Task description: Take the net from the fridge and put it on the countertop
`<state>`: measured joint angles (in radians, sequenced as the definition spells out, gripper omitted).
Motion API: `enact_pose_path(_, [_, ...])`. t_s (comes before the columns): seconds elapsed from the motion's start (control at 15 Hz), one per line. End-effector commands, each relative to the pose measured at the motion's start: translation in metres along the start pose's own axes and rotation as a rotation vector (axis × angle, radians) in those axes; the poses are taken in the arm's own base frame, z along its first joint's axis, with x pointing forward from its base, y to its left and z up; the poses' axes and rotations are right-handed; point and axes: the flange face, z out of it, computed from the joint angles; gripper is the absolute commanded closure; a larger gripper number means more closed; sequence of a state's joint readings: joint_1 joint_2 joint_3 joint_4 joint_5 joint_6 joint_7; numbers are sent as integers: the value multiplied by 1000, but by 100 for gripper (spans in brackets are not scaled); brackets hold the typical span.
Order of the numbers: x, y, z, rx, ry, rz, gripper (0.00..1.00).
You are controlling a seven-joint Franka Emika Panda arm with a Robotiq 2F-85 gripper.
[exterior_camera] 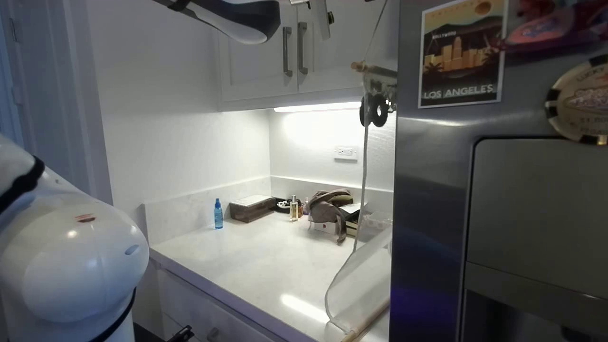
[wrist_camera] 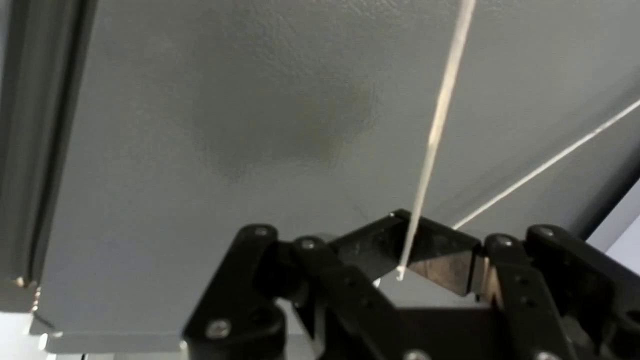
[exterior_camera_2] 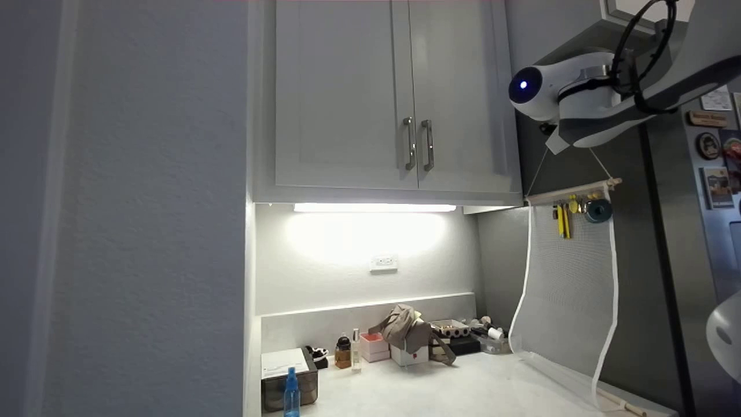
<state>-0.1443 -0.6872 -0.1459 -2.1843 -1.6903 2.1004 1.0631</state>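
The net is a white see-through mesh sheet with a wooden rod along its top and another along its bottom edge. It hangs beside the grey fridge, and its lower part reaches the white countertop; it also shows in an exterior view. Its string runs up from both ends of the top rod towards my wrist. In the wrist view my gripper has its fingertips together at the string, with one strand on the near side and one on the far side. Exterior views hide most of the gripper.
Scissors-like yellow tools and a dark tape roll hang at the net's top. A blue spray bottle, brown box, small bottles and a brown bag stand on the countertop. Upper cabinets hang above.
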Motion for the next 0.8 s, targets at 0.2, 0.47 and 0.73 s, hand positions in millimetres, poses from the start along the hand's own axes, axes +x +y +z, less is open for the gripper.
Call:
enact_pose_path(0.2, [7,11,-8,-25,-11,14,52])
enact_pose_path(0.47, [7,16,-8,-37,-16,20,20])
enact_pose_path(0.73, [6,20,-4,-42,-21,26,0])
